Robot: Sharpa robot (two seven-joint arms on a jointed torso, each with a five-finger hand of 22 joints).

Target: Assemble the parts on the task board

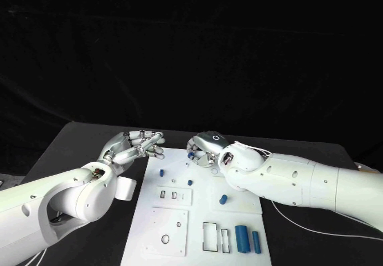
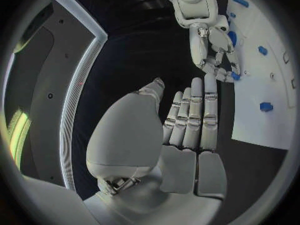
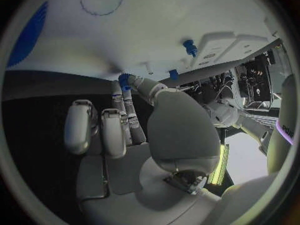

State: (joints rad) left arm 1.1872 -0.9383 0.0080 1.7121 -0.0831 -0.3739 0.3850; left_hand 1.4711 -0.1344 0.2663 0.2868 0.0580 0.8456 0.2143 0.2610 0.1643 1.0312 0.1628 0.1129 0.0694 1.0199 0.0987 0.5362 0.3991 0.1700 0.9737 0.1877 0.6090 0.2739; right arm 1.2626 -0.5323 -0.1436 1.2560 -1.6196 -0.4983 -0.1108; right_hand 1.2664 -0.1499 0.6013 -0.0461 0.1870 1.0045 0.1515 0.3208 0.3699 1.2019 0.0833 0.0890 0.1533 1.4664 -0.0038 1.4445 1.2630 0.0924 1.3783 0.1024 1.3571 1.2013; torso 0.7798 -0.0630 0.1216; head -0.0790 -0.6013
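Lying flat on the matte black counter (image 1: pixel 88 138), the task board (image 1: pixel 180 221) is a smooth white plate cut with rectangular and round recesses. Small blue parts dot it: two upright-lying cylinders (image 1: pixel 248 239) near its front corner, a short peg (image 1: pixel 223 199) mid-board. The right hand (image 1: pixel 203 152), silver and jointed, pinches a small blue part (image 3: pixel 124 79) at the board's far edge. The left hand (image 1: pixel 135 145) hovers beside the board's far corner, fingers partly open, holding nothing.
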